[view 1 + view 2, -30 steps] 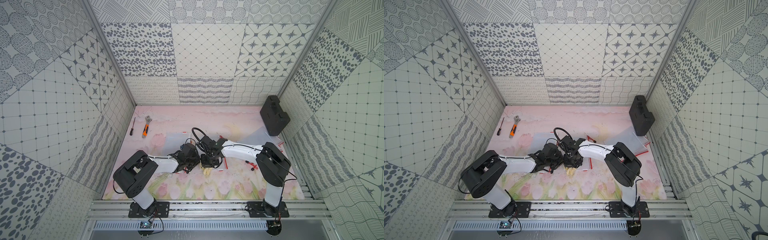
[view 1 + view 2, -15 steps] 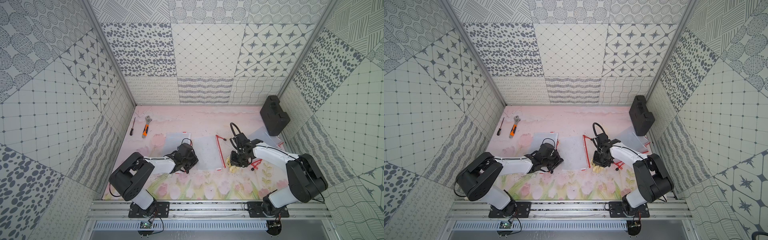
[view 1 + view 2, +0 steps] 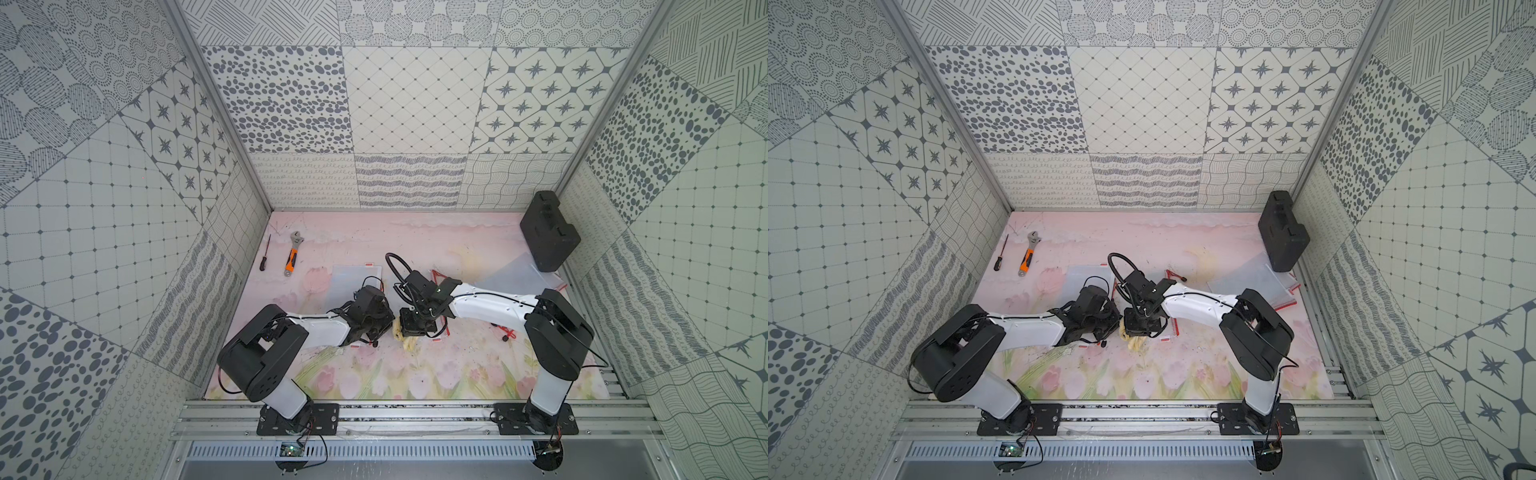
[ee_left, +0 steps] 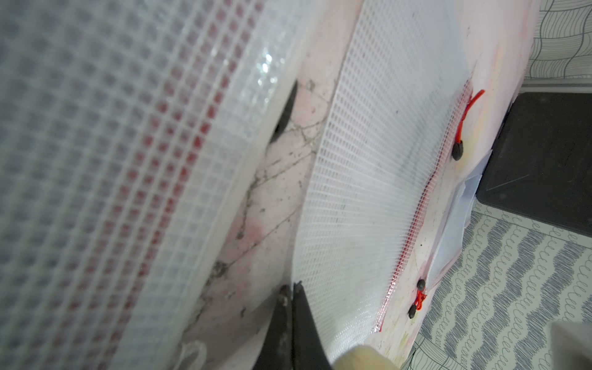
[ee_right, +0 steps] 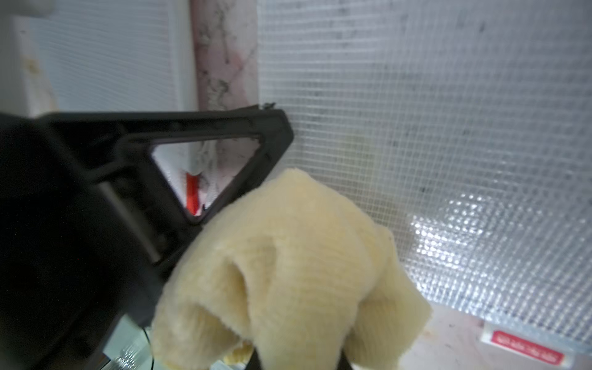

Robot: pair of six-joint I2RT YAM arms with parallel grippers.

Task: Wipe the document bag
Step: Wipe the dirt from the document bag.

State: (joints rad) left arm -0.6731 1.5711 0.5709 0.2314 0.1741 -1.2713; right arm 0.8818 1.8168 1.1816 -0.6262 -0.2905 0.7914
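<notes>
Cloth (image 5: 288, 272) pinched in our right gripper (image 3: 417, 327) against document bag (image 5: 432, 112), left gripper (image 4: 291, 290) pressed together beside, wrench (image 3: 293, 257), black case (image 3: 548, 232) apart

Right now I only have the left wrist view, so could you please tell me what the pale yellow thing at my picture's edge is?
Observer: It is a yellow cloth, bunched in the shut right gripper.
Operator: How close is that gripper to mine?
Observer: Side by side with your left gripper, over the near edge of the mesh bag; contact I cannot tell.
Operator: Anything else lying about?
Observer: A wrench and a screwdriver lie at the far left.
</notes>
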